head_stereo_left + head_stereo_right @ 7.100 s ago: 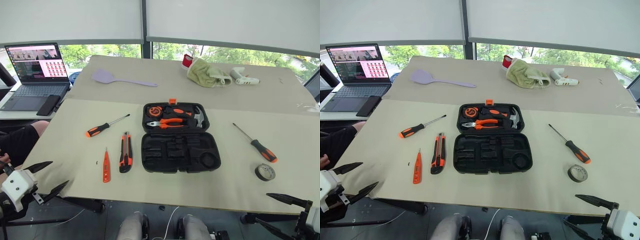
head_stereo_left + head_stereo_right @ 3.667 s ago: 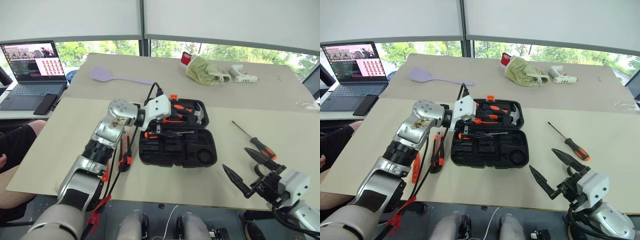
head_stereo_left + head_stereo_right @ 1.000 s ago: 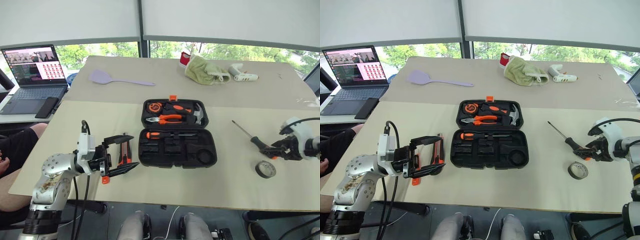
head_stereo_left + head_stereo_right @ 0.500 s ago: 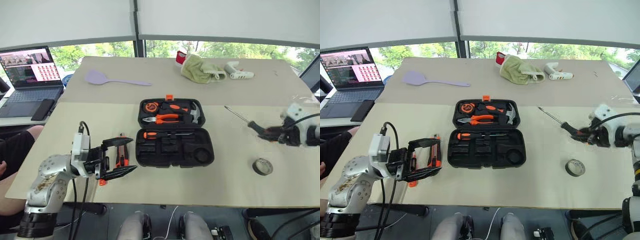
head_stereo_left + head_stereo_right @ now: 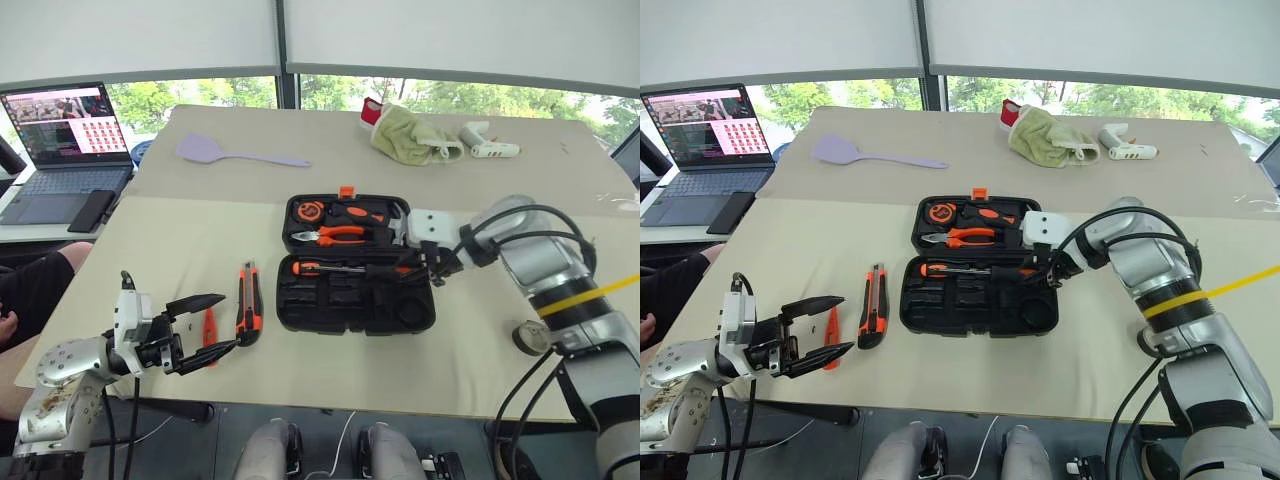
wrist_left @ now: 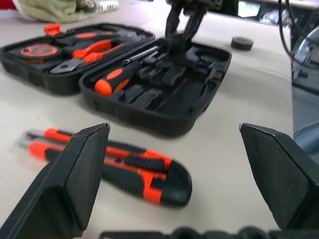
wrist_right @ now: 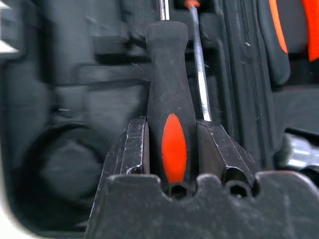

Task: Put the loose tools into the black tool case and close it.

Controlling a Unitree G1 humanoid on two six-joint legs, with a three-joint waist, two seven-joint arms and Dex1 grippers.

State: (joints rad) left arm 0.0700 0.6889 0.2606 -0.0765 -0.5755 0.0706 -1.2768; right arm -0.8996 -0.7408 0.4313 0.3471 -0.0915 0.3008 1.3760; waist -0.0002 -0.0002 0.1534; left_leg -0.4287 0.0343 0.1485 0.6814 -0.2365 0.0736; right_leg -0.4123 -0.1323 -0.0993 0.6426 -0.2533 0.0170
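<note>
Right wrist view: a second screwdriver [image 7: 168, 99] is seen pinched by its black-and-orange handle between the jaws of the right gripper [image 5: 428, 264], its shaft pointing into the case.
Held tool: the screwdriver is carried over the near tray of the black tool case [image 5: 300, 318], beside the first screwdriver [image 5: 335, 268], which already lies in the long recess next to the hinge.
Case: it lies open at the middle of the counter [image 5: 180, 230], its far half filled with pliers [image 5: 335, 236] and other tools, its orange latch [image 5: 346, 191] on the far edge.
Step in hand: judged to be the stowing of the second screwdriver; the recess meant for it cannot be made out under the gripper.
Next move: the shaft is to be lined up with a free long recess, the tool lowered until it seats, and only then are the jaws to be parted.
Utility knife: the utility knife [image 5: 248, 304] lies on the counter just to the left of the case, not yet packed.
Tester pen: the tester pen [image 5: 209, 330] lies beside the knife, nearer the counter's front edge.
Tape roll: the tape roll [image 5: 527, 337] lies to the right of the case, partly hidden by the right arm.
Left gripper: the left gripper [image 5: 200, 325] is held low at the front left corner with its jaws spread wide and empty, aimed towards the knife and pen.
Left over: three tools are judged still to be packed before the lid can be closed.
</note>
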